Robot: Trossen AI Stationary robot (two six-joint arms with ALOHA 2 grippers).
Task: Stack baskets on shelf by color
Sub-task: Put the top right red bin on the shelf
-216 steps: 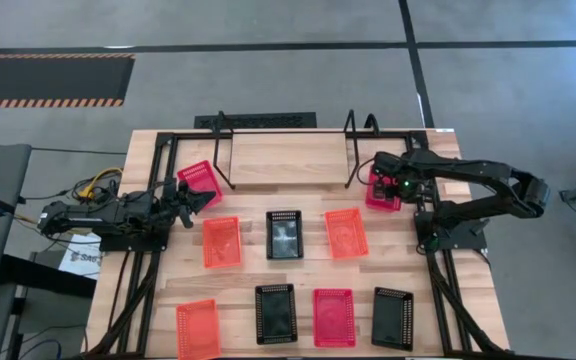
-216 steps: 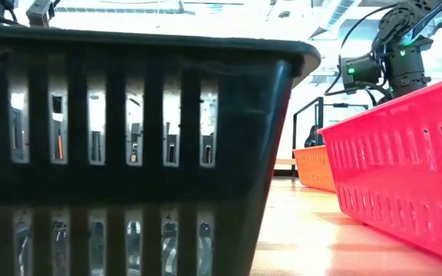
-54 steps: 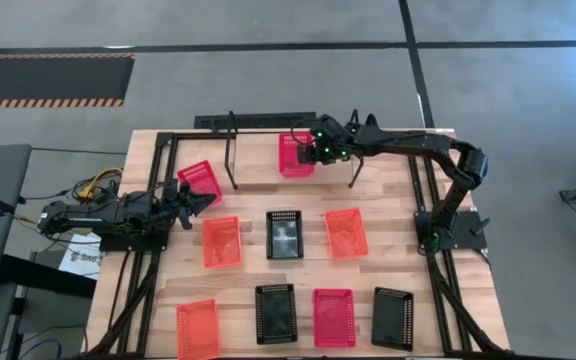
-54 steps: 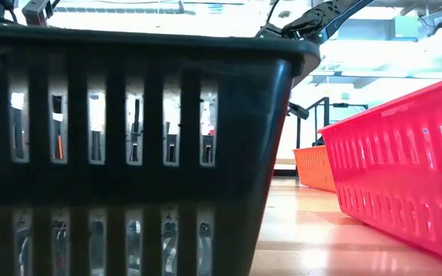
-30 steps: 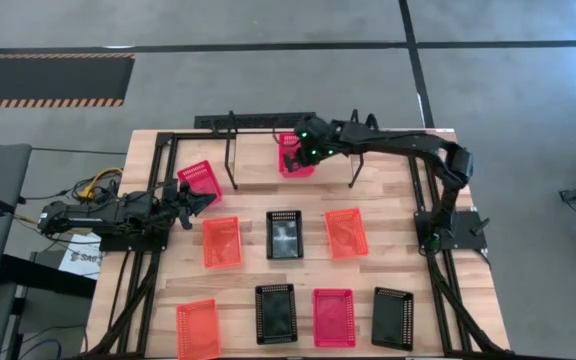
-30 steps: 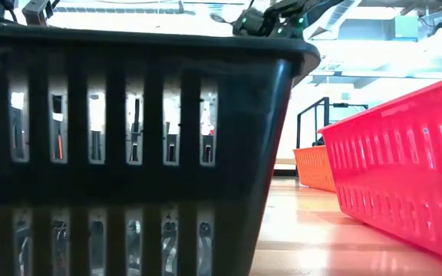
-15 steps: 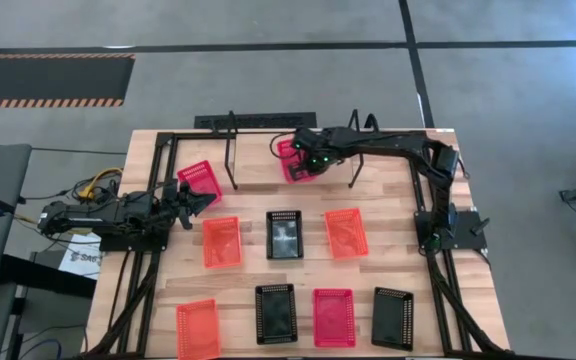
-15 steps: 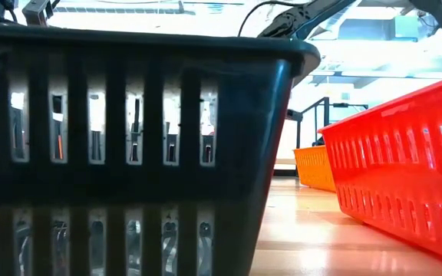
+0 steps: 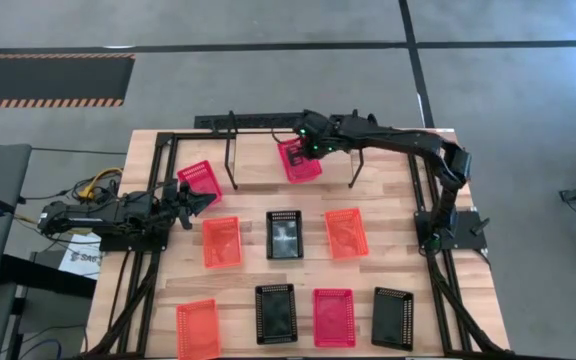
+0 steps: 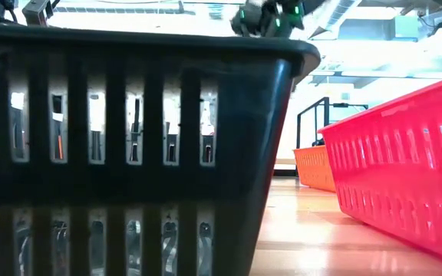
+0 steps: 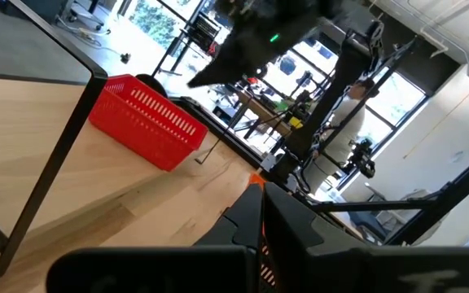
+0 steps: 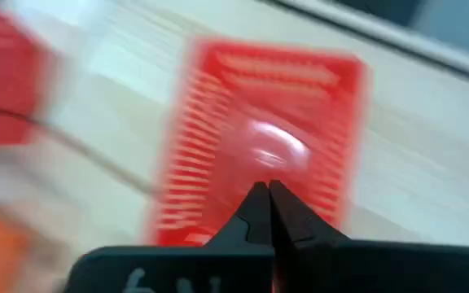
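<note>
Red-pink basket [image 9: 299, 160] on the shelf [image 9: 230, 150], seemingly just below the closed, empty right gripper [image 9: 310, 146].

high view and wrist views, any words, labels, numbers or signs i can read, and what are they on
No text can be read in any view.
White sheet under the left arm at the table's left edge: dark print, too small to read.
Baskets, including the red basket on the shelf: no labels visible.
</note>
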